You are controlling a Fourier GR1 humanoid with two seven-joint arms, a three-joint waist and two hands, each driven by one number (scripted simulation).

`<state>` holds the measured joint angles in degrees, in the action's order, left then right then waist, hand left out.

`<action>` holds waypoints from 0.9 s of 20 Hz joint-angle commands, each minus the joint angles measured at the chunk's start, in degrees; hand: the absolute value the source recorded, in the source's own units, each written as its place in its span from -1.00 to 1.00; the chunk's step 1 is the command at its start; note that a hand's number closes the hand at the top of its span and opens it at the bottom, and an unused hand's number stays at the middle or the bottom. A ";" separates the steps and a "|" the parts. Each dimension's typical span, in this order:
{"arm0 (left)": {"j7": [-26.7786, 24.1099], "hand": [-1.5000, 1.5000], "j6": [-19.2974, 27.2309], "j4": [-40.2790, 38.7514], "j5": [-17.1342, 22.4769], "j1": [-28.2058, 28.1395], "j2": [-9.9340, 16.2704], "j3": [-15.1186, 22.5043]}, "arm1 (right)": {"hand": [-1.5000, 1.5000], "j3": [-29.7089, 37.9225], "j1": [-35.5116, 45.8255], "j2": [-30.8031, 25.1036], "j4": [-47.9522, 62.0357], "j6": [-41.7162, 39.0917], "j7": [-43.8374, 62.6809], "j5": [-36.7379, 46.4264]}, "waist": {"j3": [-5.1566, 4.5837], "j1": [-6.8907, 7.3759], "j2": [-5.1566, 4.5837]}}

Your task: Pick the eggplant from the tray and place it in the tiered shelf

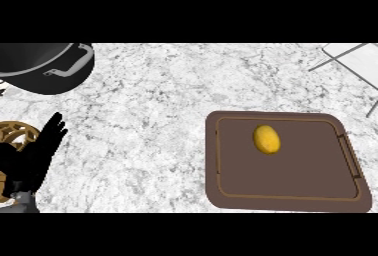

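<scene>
A small yellow-orange oval item lies on the brown tray, in its upper middle part; it is the only thing on the tray. The tiered shelf, white with grey bars, shows at the top right corner, only partly in view. My left hand rests at the left edge, fingers straight and pointing up, far from the tray. My right hand does not show.
A black pot with a grey handle stands at the top left. A round woven wooden item sits at the left edge, partly behind my left hand. The marble counter stretches between the hand and the tray.
</scene>
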<state>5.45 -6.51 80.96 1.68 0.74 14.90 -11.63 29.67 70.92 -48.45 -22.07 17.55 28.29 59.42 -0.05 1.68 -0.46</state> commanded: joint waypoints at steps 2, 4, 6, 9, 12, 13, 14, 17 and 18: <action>3.56 0.00 0.09 2.41 0.86 0.56 0.06 -0.24 | -1.00 4.62 0.61 -0.27 -0.52 0.32 -1.70 -5.98 | 0.12 -0.57 0.24; -0.04 0.00 -0.73 0.88 0.19 -0.44 0.91 -0.75 | -1.00 6.43 -0.53 -1.44 -0.85 0.30 -4.74 -8.55 | 0.10 -0.65 0.20; 0.83 0.00 -1.25 1.58 1.05 -1.69 1.14 -1.32 | -1.00 8.46 -0.35 -3.03 -3.83 -1.39 -5.52 -11.54 | 0.09 -1.32 0.59; -1.91 0.00 0.05 -0.05 -0.19 -2.92 -0.07 -1.29 | -1.00 8.45 0.11 -2.48 -9.36 -1.18 -2.92 -13.12 | 0.01 -1.96 0.87; -1.57 0.00 -1.84 0.71 1.78 -5.02 0.80 -2.66 | -1.00 8.92 -2.68 -2.78 -16.58 -4.76 -2.37 -15.90 | -0.03 -3.08 1.44; 0.39 0.00 -0.99 0.34 1.55 -2.37 1.14 -2.83 | -1.00 8.37 -1.71 -3.64 -18.13 -6.25 0.54 -16.00 | -0.02 -2.77 1.13; 1.62 0.00 -0.24 3.14 1.65 -4.05 0.76 -2.92 | -1.00 8.12 -3.36 -3.55 -21.41 -5.65 1.78 -15.79 | -0.01 -2.95 1.37; -1.71 0.00 -0.05 -0.96 0.91 -3.62 1.29 -4.04 | -1.00 9.76 -5.43 -10.55 -25.63 -12.88 5.52 -16.94 | -0.09 -4.62 1.66; 2.89 0.00 -0.15 3.11 1.42 -2.79 0.79 -2.51 | -1.00 10.84 -8.64 -9.56 -28.67 -12.89 6.57 -17.99 | 0.02 -4.36 1.64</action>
<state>5.74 -6.74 81.89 2.59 -2.23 15.75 -14.32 38.89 66.16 -55.28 -43.37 8.53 30.69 43.31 -0.09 -1.90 0.92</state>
